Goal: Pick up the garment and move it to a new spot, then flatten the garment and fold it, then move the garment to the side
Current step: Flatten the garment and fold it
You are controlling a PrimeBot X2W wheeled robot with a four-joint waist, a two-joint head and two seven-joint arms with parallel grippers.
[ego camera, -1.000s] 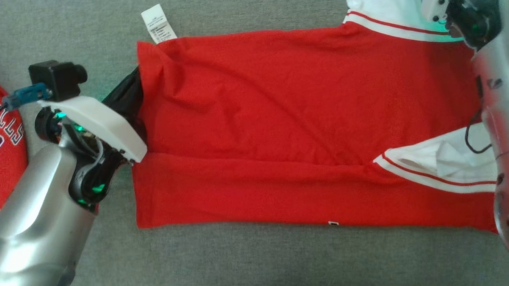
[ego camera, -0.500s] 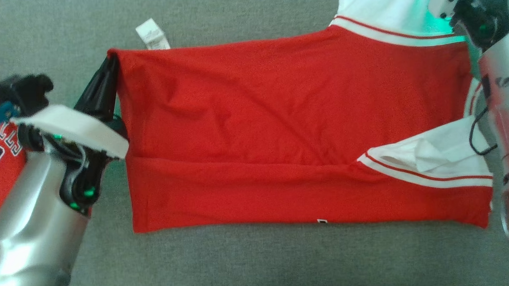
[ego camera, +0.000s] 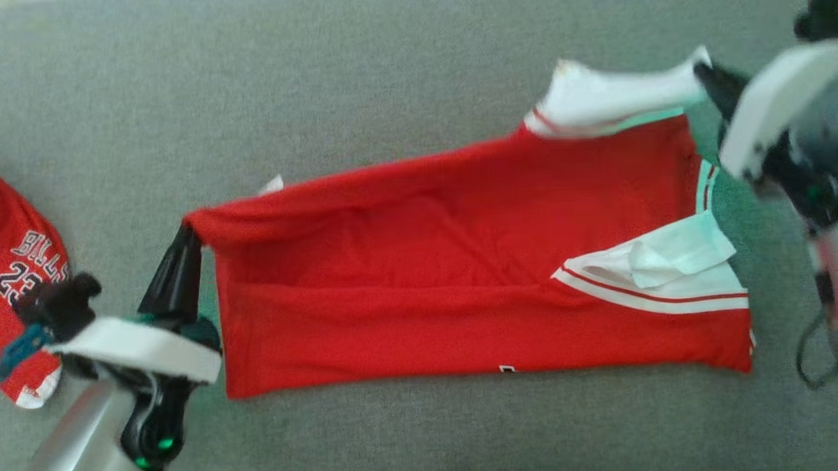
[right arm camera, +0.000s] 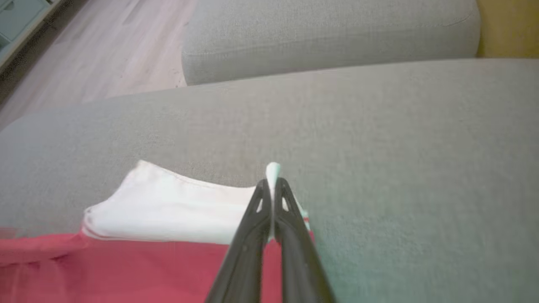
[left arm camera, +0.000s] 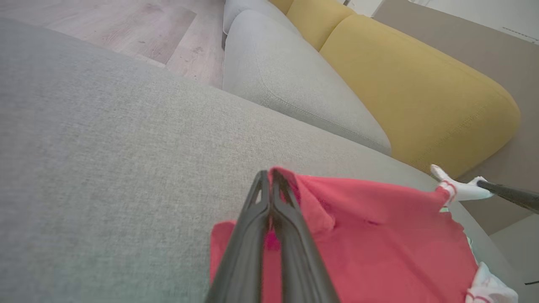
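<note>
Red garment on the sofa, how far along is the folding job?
Done: the garment lies spread on the grey cushion, its near strip folded over. In hand: the left gripper pinches the far hem corner, the right gripper the white sleeve, both lifted. Left: finishing the fold, then moving it aside.

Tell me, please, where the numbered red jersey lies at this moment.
In the head view the numbered jersey lies at the far left edge on the grey cushion, just left of the left pincer and apart from the red garment it grips.
</note>
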